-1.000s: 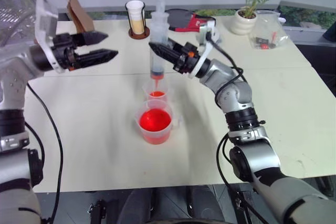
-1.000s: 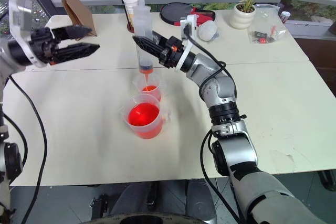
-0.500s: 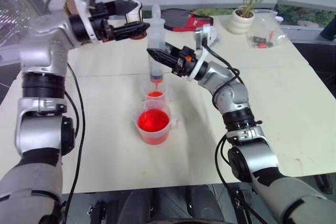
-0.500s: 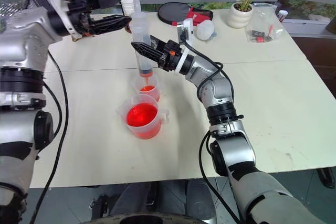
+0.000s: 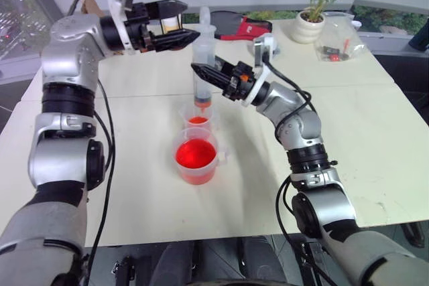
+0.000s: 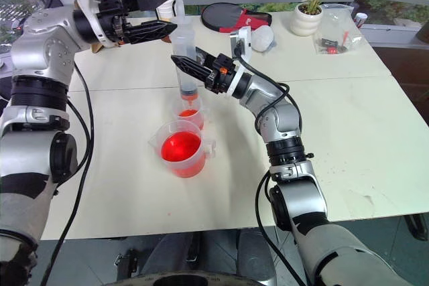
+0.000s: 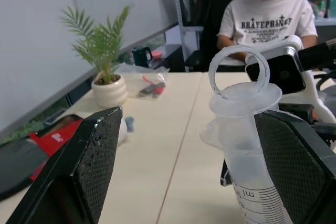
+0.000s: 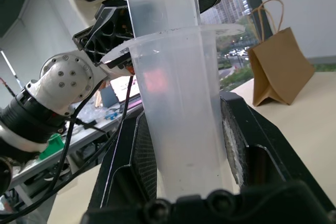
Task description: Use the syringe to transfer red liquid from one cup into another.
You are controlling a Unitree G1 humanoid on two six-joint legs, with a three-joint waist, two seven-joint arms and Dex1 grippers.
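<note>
"BRAVEPRINCE" on person's shirt (image 7: 270, 22) (white)

syringe (image 5: 203, 58): 1 | plastic cups (image 5: 196, 161): 2 | paper cup (image 5: 173, 21): 1 | potted plant (image 5: 314, 26): 1 | paper bag (image 8: 277, 66): 1 | person (image 7: 266, 17): 1

Both arms are showing silver-grey metal segments joined by black ribbed collars, with black cables looping along them. The left gripper (image 5: 179, 26) is wearing a white camera housing behind its black, textured fingers. The right gripper (image 5: 203, 72) is carrying a small orange mark and a white bracket.
</note>
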